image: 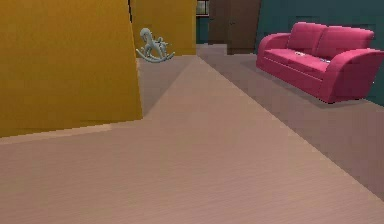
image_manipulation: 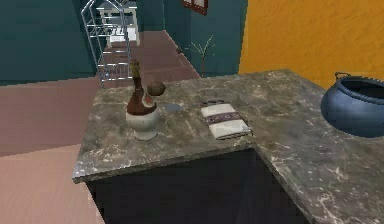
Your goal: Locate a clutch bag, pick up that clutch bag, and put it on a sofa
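Note:
A flat pale rectangular thing with a dark band across it (image_manipulation: 225,120), shaped like a clutch bag, lies on the marble countertop (image_manipulation: 290,150) near the middle of the arm side view. A pink sofa (image: 320,58) stands against the teal wall at the forward view's upper right, across open brown floor.
On the counter stand a brown-necked bottle with a pale lower part and a dark blue pot (image_manipulation: 355,103). A metal shelf rack (image_manipulation: 110,40) stands beyond the counter. An orange wall block (image: 65,65) takes up the forward view's left, with a grey rocking-horse figure (image: 153,47) past it.

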Available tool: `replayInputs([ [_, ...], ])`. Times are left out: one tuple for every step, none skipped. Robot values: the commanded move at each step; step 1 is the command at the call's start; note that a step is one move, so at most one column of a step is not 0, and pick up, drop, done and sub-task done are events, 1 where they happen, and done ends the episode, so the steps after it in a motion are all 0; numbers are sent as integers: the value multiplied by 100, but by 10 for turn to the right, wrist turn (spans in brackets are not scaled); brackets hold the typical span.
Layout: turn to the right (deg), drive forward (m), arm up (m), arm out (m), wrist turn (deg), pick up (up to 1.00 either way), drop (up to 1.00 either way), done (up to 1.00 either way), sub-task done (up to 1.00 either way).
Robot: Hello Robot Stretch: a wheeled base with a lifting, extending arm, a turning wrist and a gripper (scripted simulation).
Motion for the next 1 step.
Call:
replayInputs([
  [0,0,50,0,0,0,0,0,0],
])
